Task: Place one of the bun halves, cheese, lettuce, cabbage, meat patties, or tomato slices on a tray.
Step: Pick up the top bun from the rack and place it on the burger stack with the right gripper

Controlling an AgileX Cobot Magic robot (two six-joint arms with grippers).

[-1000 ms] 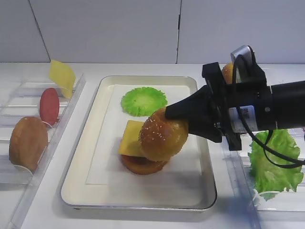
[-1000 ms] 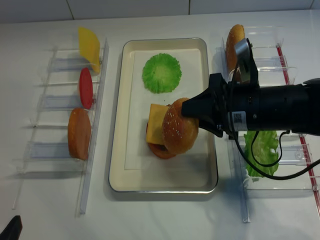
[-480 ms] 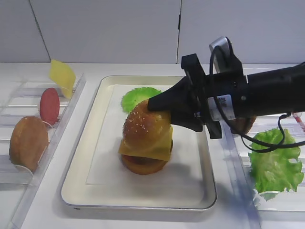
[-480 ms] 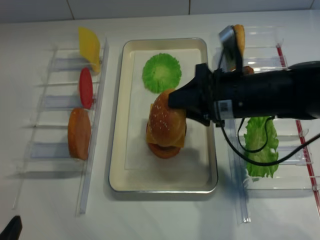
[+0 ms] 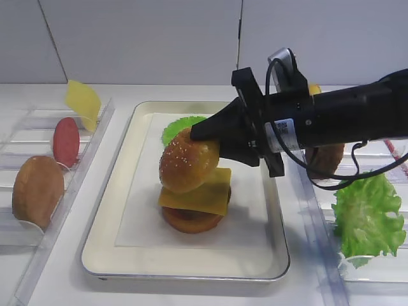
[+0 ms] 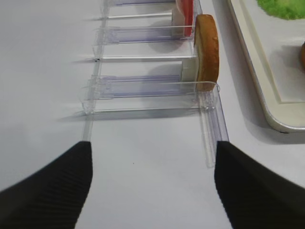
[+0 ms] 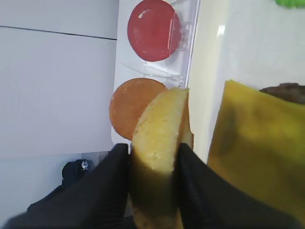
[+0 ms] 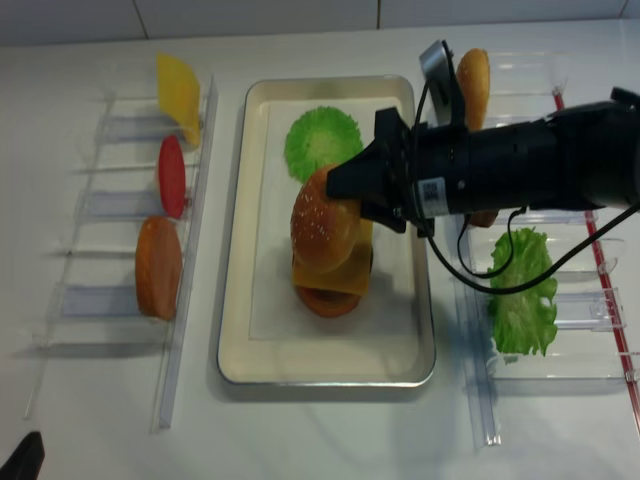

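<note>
Glistening sesame-speckled bun top (domed, golden)

Plain white table under even light, pale grey panelled wall behind, thin dark seams between panels.

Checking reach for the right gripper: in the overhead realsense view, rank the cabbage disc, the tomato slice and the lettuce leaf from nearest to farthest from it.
From the right gripper:
1. Cabbage disc, on the tray just behind it.
2. Tomato slice, upright in the left rack.
3. Lettuce leaf, in the right rack, only slightly farther than the tomato.
</note>
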